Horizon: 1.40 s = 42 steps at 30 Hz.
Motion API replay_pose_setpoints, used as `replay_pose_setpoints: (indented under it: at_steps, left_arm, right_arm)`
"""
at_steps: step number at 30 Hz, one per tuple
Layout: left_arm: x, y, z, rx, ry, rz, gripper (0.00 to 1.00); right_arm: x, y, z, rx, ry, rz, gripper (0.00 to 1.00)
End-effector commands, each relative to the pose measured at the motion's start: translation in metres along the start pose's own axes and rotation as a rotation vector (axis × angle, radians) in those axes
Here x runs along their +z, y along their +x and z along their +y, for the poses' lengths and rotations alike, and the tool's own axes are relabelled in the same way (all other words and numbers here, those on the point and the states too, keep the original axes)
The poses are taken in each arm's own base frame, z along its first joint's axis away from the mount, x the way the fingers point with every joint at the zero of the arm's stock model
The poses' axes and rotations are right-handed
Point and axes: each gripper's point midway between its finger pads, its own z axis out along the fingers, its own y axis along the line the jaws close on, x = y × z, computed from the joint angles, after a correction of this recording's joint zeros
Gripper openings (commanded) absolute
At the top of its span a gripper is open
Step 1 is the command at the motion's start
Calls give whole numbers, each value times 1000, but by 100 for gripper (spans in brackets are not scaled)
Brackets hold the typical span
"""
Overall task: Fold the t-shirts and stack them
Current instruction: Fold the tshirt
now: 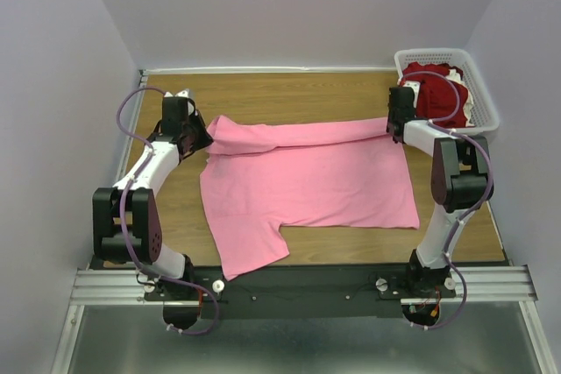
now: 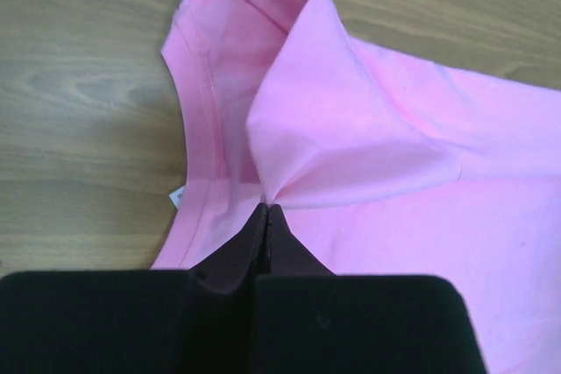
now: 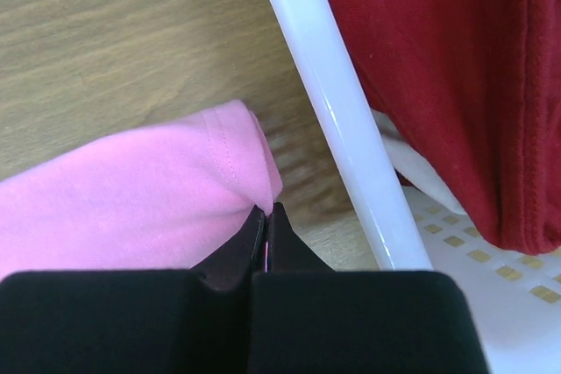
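Note:
A bright pink t-shirt (image 1: 307, 181) lies spread across the wooden table, its far edge folded over toward the front. My left gripper (image 1: 200, 137) is shut on the shirt's far left corner, near the collar (image 2: 206, 129); the pinched fold (image 2: 351, 129) rises just ahead of the jaws (image 2: 267, 208). At the far right corner my right gripper (image 1: 396, 127) is shut on the pink hem (image 3: 228, 164), pinched at the tips (image 3: 267, 209). Dark red t-shirts (image 1: 436, 94) sit piled in the white basket.
The white lattice basket (image 1: 482, 94) stands at the far right corner, its rim (image 3: 337, 111) right beside my right gripper. Grey walls close in the table on three sides. Bare wood (image 1: 289, 89) shows behind the shirt and to its left.

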Motion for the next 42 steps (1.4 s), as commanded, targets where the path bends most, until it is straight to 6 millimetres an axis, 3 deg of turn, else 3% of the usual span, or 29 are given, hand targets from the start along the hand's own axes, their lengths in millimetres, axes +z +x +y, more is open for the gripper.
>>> replay_pose_setpoints:
  at_steps: [1, 5, 9, 14, 23, 33, 42]
  left_arm:
    - [-2, 0, -6, -21, 50, -9, 0]
    - [-7, -8, -7, -11, 38, -35, 0]
    - [-11, -23, -10, 1, 30, -64, 0]
    - [-11, -26, -11, 1, 31, -67, 0]
    - [-11, -24, -10, 7, 30, -60, 0]
    - [3, -2, 2, -2, 12, -10, 0]
    - [16, 13, 10, 4, 3, 31, 0]
  right_arm:
    - [9, 24, -14, -18, 78, 67, 1]
    - [6, 23, -16, -11, 83, 83, 1]
    - [-6, 7, -17, 19, 76, 66, 1]
    - [-20, -1, -23, 32, 80, 56, 1]
    - [-30, 18, -29, 60, 96, 109, 1]
    - [-26, 68, -26, 87, 112, 238, 1]
    - [-18, 84, -29, 60, 153, 278, 1]
